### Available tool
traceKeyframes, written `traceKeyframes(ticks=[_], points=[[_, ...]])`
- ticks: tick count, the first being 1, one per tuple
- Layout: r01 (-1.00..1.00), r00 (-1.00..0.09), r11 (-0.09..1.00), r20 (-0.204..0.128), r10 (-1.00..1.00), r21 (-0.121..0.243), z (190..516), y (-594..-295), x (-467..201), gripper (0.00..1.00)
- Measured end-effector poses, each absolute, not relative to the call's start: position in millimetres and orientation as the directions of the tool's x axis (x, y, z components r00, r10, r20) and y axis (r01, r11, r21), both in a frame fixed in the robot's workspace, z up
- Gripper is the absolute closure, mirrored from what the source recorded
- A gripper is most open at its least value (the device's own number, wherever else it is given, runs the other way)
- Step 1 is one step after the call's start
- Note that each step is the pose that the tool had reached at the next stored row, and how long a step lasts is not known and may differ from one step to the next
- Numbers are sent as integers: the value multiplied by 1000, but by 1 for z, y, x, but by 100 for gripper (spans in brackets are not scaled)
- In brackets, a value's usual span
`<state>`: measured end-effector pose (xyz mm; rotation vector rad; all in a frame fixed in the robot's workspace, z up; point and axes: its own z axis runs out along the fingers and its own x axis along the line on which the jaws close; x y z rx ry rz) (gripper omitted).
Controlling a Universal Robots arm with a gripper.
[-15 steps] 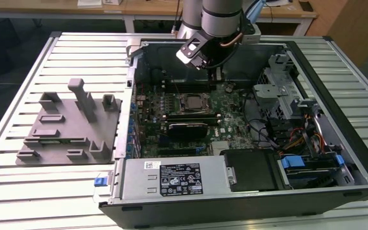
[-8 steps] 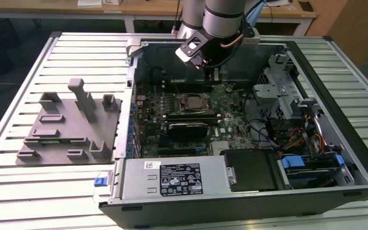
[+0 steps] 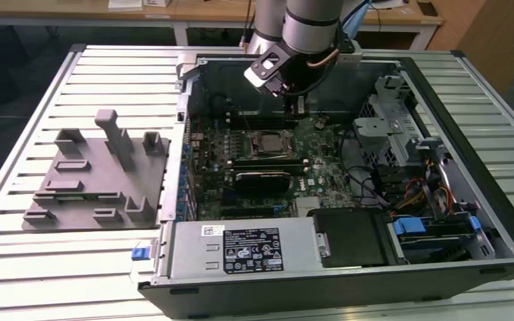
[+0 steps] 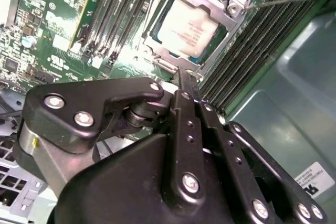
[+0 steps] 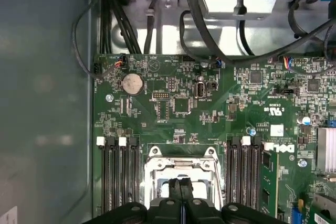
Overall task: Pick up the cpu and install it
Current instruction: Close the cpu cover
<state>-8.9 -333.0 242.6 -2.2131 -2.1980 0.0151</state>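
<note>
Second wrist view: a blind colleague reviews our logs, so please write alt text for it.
The cpu lies in its metal-framed socket on the green motherboard, silvery top up. The black gripper looms in the foreground, fingers shut on nothing, tip pointing at the socket's near edge.

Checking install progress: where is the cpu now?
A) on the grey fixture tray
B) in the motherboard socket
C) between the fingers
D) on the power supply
B: the cpu lies inside the socket frame on the motherboard, and the gripper beside it is shut on nothing.
</note>
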Motion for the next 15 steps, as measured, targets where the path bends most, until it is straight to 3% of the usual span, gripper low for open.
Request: traceKeyframes(ticks=[15], points=[[999, -29, 29, 16, 999, -14, 233, -351, -26, 89]])
